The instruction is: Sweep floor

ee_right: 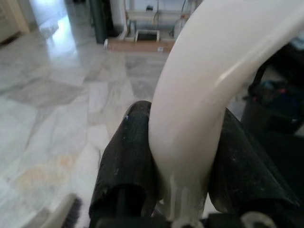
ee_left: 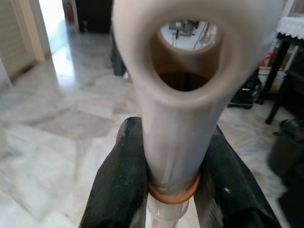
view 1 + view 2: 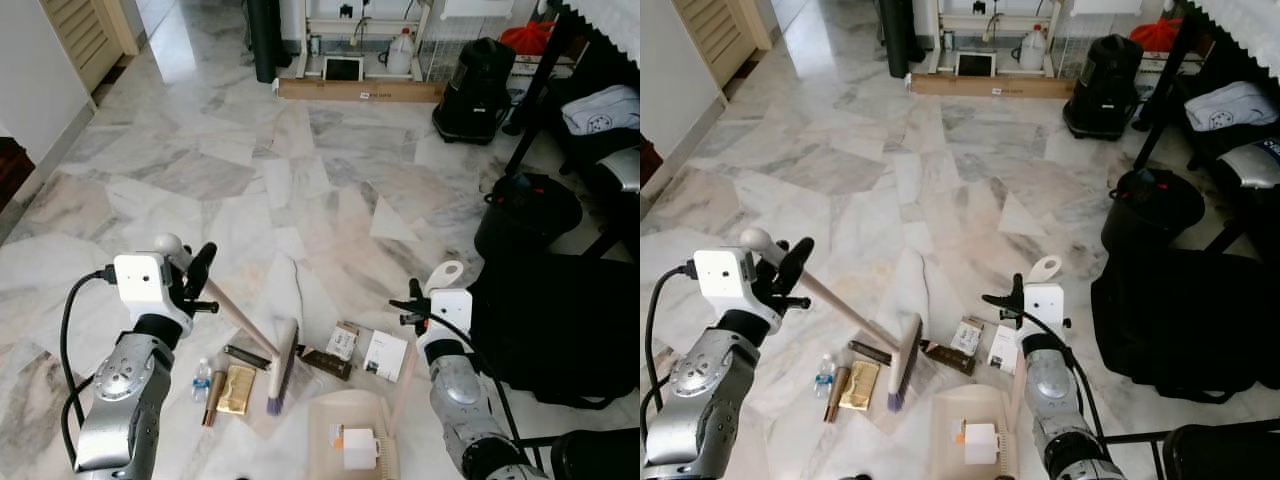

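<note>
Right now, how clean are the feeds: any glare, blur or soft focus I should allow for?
Left eye view: sharp throughout, with window glare on the marble floor at top left. Left wrist view: broom handle in the left gripper is soft, too close to focus. Right wrist view: dustpan handle in the right gripper is bright and blurred; the background is slightly soft.

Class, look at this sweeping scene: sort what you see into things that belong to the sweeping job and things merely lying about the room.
Belonging to the job:
- broom, in the left pincer
- dustpan, its handle in the right pincer
- litter on the floor: small bottle, gold packet, white card

Just lying about:
- black bag
- black bin
- white jug
- long cardboard box
</note>
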You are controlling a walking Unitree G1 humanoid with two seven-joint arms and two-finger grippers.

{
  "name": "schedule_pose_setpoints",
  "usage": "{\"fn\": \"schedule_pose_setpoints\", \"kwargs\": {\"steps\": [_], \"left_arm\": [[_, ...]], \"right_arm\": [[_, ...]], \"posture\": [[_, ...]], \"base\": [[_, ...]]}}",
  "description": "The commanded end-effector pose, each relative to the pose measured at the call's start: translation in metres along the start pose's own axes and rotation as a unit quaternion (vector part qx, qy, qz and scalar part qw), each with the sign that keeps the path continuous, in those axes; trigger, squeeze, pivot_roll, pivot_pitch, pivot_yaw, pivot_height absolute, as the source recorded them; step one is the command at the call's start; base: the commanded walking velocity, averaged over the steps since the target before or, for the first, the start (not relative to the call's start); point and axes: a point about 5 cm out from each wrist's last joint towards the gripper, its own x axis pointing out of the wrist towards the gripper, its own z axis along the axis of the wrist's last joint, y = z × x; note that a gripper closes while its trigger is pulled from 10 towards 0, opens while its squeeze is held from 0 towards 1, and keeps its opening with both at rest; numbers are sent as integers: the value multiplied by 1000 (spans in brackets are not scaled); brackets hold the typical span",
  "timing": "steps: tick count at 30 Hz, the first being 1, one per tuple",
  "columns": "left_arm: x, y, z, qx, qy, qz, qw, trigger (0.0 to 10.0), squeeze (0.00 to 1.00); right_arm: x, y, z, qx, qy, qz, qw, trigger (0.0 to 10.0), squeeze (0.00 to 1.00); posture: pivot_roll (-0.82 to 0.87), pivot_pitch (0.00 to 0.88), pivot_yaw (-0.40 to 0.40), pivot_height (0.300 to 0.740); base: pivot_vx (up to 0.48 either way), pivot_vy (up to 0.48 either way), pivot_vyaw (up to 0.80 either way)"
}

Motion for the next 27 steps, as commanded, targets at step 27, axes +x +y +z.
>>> {"fn": "schedule_pose_setpoints", "kwargs": {"steps": [27], "left_arm": [[-6, -22, -18, 88, -17, -21, 996, 10000, 0]], "right_arm": [[2, -8, 72, 57, -129, -13, 990, 10000, 0]], "posture": [[134, 51, -13, 740]], "base": [[0, 0, 0]]}}
